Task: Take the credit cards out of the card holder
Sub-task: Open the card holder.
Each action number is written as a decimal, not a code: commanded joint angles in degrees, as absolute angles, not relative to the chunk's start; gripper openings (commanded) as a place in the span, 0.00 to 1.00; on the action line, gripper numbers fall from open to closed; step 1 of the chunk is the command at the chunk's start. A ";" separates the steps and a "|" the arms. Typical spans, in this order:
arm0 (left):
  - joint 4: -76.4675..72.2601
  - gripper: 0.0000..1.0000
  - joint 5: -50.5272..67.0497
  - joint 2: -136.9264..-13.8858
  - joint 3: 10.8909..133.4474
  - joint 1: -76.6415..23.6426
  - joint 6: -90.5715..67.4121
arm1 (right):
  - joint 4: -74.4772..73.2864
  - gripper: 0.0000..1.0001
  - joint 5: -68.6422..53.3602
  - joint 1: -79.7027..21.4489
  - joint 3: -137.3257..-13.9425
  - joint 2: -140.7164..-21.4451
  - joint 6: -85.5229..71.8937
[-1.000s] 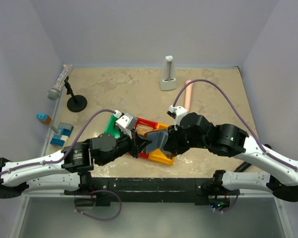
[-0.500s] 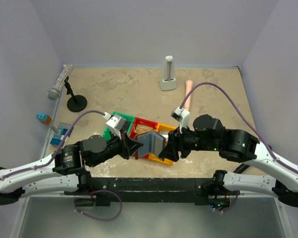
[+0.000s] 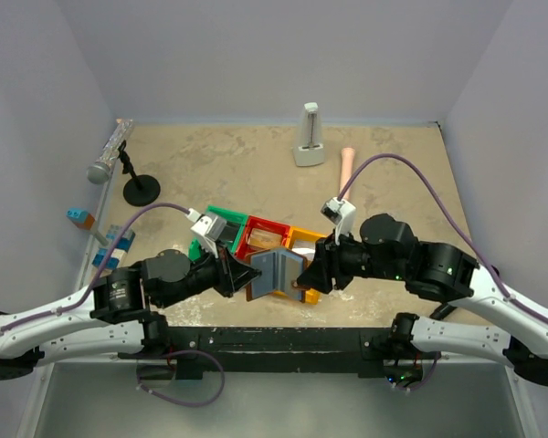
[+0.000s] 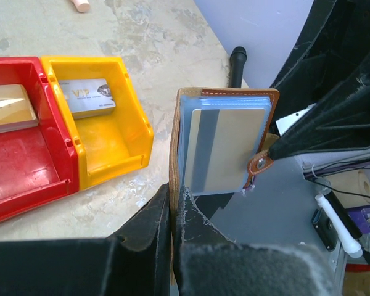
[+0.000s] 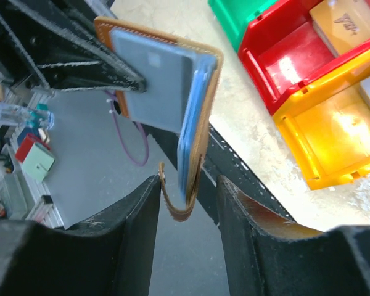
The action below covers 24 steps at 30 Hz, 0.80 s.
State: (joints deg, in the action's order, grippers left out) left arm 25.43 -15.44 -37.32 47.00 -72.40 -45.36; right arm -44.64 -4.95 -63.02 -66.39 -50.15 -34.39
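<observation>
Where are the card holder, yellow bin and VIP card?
card holder (image 3: 272,268), top external view, grey inner panel
yellow bin (image 4: 111,148), left wrist view, bare floor
VIP card (image 4: 86,97), left wrist view, card face centre

A beige, mottled table is carrying everything. Three plastic bins are sitting on it in a touching row: a red bin in the middle, a green bin just left of it and a yellow bin just right of it. Well left of the red bin and further back, a microphone stand is standing on its round black base. Blue blocks are lying left of the red bin by the table's edge. Behind the red bin a white upright object is standing, and a pink cylinder is lying behind and to the right of the red bin.
</observation>
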 commanded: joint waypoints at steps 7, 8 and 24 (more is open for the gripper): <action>23.91 0.00 -12.57 -35.86 47.72 -72.25 -46.58 | -40.96 0.41 -2.63 -61.00 -65.13 -47.99 -35.07; 23.82 0.00 -12.22 -35.86 47.72 -72.25 -46.50 | -40.87 0.41 -2.81 -61.00 -64.95 -47.99 -35.07; 21.88 0.00 -10.99 -34.98 46.76 -72.25 -46.85 | -38.67 0.45 -5.36 -60.03 -63.28 -47.20 -35.59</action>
